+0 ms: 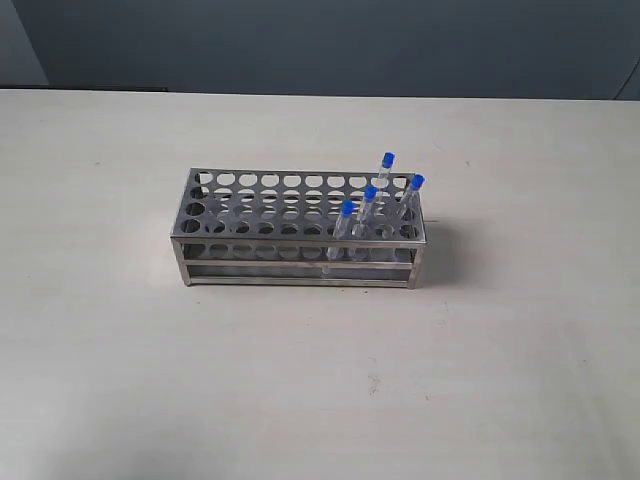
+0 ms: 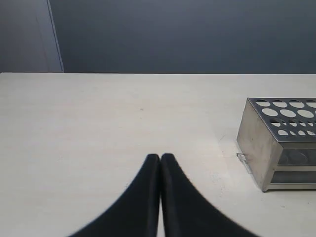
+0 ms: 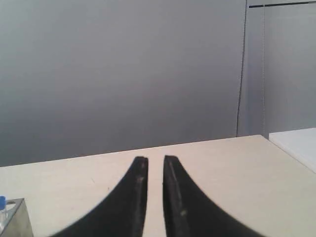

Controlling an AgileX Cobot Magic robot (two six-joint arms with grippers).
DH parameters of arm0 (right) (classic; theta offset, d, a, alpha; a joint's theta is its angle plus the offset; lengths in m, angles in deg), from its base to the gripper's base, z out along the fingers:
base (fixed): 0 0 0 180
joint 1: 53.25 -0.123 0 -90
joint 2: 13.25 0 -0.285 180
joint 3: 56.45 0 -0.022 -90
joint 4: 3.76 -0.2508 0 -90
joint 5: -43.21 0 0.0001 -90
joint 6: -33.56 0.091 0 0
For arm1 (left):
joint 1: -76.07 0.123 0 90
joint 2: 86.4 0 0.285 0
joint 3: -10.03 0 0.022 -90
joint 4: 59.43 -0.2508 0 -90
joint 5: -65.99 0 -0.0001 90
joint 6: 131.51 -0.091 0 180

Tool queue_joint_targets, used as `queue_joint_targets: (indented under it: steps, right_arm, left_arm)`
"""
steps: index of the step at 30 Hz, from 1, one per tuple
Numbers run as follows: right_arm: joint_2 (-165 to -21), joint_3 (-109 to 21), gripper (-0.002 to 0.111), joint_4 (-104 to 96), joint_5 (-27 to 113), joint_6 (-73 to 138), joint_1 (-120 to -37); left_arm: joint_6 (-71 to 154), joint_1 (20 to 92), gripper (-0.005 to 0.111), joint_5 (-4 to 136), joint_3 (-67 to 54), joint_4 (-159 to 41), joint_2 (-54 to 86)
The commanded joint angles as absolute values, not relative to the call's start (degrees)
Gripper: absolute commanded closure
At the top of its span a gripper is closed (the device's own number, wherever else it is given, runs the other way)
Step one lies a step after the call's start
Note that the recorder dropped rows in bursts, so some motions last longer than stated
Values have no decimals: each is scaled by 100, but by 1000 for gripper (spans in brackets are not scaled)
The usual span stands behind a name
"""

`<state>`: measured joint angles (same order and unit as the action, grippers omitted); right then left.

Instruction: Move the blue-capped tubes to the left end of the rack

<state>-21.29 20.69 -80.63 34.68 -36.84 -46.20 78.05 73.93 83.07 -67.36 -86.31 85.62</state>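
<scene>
The shiny steel rack stands mid-table, its long side facing the exterior camera. Several blue-capped tubes lean in holes at its right end; the holes at the left end hold nothing. Neither gripper shows in the exterior view. My left gripper is shut, its fingers touching, over bare table with the rack's end wall off to one side. My right gripper is open by a narrow gap with nothing in it. A corner of the rack and one blue cap show at that view's edge.
The pale table spreads wide on all sides of the rack. A dark grey wall runs behind its far edge. A white surface lies beyond the table in the right wrist view.
</scene>
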Motion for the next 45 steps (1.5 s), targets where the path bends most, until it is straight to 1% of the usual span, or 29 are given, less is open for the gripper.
queue_joint_targets:
  steps: [1,3,10,20,22,24,26,28,30,37,39,42,45]
  right_arm:
    - [-2103,2076,96,-9254,3759,-3272,-4594]
    - [-2103,2076,96,-10362,3677,-2911,-4594]
    - [-2103,2076,96,-10371,3593,-1901,-4594]
    - [-2103,2076,96,-10371,3362,-1671,-4594]
    - [-2103,1786,96,-10317,2789,-2150,-4594]
    - [-2303,1103,96,-9231,2482,-2513,-4594]
    - [-2895,295,96,-7938,2702,-2472,-4594]
    - [-3555,-231,96,-7366,3121,-2472,-4594]
    - [-4270,-610,96,-7087,3358,-2472,-4594]
    - [-6838,-2219,96,-6689,3214,-2460,-4594]
    - [-7478,-2706,96,-6689,3009,-2266,-4605]
    - [-8447,-3294,96,-6584,2364,-1946,-4858]
    - [-9187,-3763,96,-5706,1762,-1763,-5510]
  left_arm:
    - [7808,7357,106,8271,-6718,-8621,8582]
    - [7808,7357,106,8271,-6718,-8621,8582]
    - [7808,7357,106,8271,-6718,-8621,8582]
    - [7808,7357,106,8258,-6718,-8633,8582]
    - [7808,7357,106,8258,-6718,-8633,8582]
    - [7808,7357,106,8258,-6718,-8633,8582]
    - [7808,7357,106,8258,-6718,-8633,8582]
    - [7808,7357,106,8258,-6718,-8633,8582]
    - [7808,7357,106,8258,-6718,-8633,8582]
    - [7808,7357,106,8258,-6718,-8633,8582]
    - [7808,7357,106,8258,-6718,-8633,8582]
    - [7808,7357,106,8258,-6718,-8633,8582]
    - [7808,7357,106,8258,-6718,-8633,8582]
